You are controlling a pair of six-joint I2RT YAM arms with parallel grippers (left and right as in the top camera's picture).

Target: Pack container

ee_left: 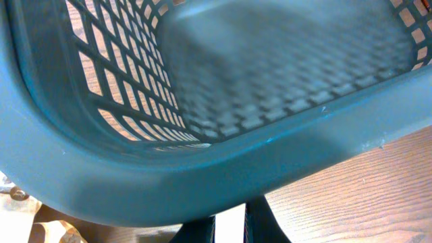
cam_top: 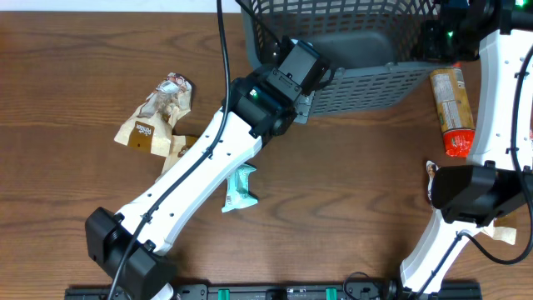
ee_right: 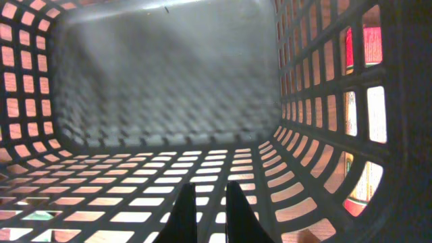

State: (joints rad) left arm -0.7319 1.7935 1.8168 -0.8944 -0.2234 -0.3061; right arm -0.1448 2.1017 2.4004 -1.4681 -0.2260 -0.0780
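The container [cam_top: 366, 83] is a dark grey-blue lattice basket at the top middle of the table, and nothing lies in it. My left gripper [cam_top: 304, 71] is at its near left corner. In the left wrist view the thick rim [ee_left: 202, 169] crosses the frame. My fingers [ee_left: 229, 226] sit just under it, close together with only a thin bright gap, their tips hidden by the rim. My right gripper [cam_top: 440, 33] is at the basket's right end. In the right wrist view its fingers [ee_right: 206, 192] are shut over the lattice wall [ee_right: 135, 189], inside the basket, holding nothing.
Crumpled brown packets [cam_top: 158, 117] lie at the left. A teal packet [cam_top: 240, 190] lies beside my left arm. An orange and red snack pack [cam_top: 452, 100] lies right of the basket and shows through the lattice [ee_right: 368, 47]. Pale wrappers [cam_top: 504, 233] lie by the right arm's base.
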